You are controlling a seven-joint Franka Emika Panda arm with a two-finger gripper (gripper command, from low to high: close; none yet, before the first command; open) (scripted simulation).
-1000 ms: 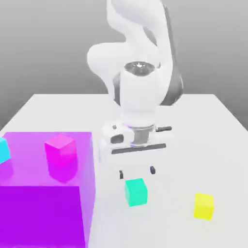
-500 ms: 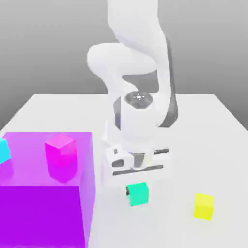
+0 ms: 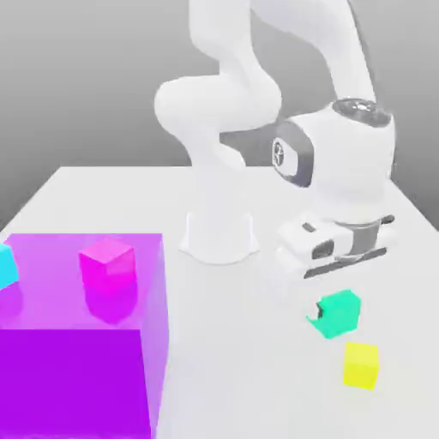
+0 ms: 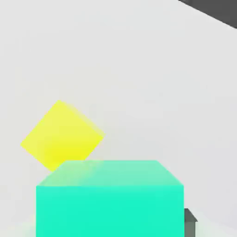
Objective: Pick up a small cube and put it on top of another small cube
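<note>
The small teal-green cube [image 3: 338, 312] hangs off the table, tilted, with my gripper [image 3: 334, 313] shut on it under the white hand. It is a little above and toward the exterior view's left of the small yellow cube [image 3: 360, 364], which rests on the white table. In the hand view the teal-green cube [image 4: 109, 199] is close up between my fingers [image 4: 190, 221], and the yellow cube [image 4: 61, 135] lies on the table beyond it, apart from it.
A large translucent purple block [image 3: 81, 334] stands at the exterior view's left, with a magenta cube [image 3: 108, 266] and a cyan-blue cube [image 3: 7, 266] at it. The robot's white base [image 3: 219, 236] stands mid-table. The white table [image 3: 257, 377] stretches around the cubes.
My gripper closed on the teal-green cube, lifted it off the table and carried it toward the exterior view's right, to just above the yellow cube. The arm swung right with it.
</note>
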